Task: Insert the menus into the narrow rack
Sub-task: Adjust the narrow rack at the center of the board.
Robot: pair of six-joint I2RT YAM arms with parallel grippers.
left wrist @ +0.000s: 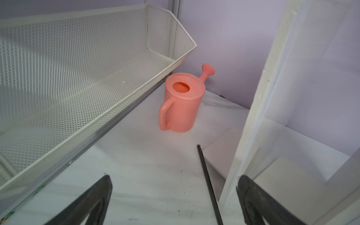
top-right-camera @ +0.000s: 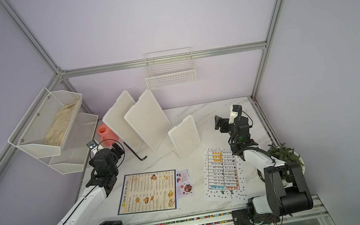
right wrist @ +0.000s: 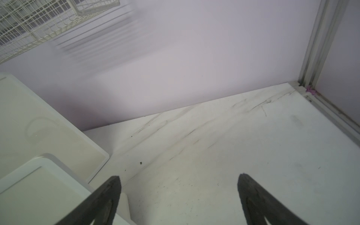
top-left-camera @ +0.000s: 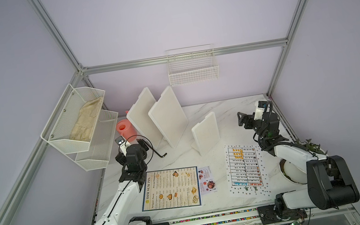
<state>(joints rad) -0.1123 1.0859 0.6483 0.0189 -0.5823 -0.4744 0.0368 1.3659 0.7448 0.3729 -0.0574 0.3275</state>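
Note:
Three menus lie flat on the marble table in both top views: the dark-bordered "DIM SUM INN" sheet (top-left-camera: 169, 188) (top-right-camera: 147, 191), a small food-photo card (top-left-camera: 206, 180) (top-right-camera: 184, 183) touching its right edge, and a white table sheet edged with coloured dots (top-left-camera: 245, 169) (top-right-camera: 223, 174). A narrow white wire rack (top-left-camera: 193, 70) (top-right-camera: 169, 73) hangs on the back wall with nothing in it. My left gripper (top-left-camera: 144, 144) (top-right-camera: 119, 150) (left wrist: 173, 176) hovers open behind the big sheet. At the back right my right gripper (top-left-camera: 243, 119) (top-right-camera: 219, 123) (right wrist: 179, 175) is open above bare table.
Three white boards (top-left-camera: 167, 117) (top-left-camera: 143, 116) (top-left-camera: 206, 133) lean upright mid-table. A black hex key (top-left-camera: 156, 149) (left wrist: 208, 183) and a pink watering can (top-left-camera: 124, 128) (left wrist: 181, 103) sit by the left gripper. A two-tier mesh shelf (top-left-camera: 60, 126) on the left wall holds a cloth. A potted plant (top-left-camera: 310, 147) stands at the right.

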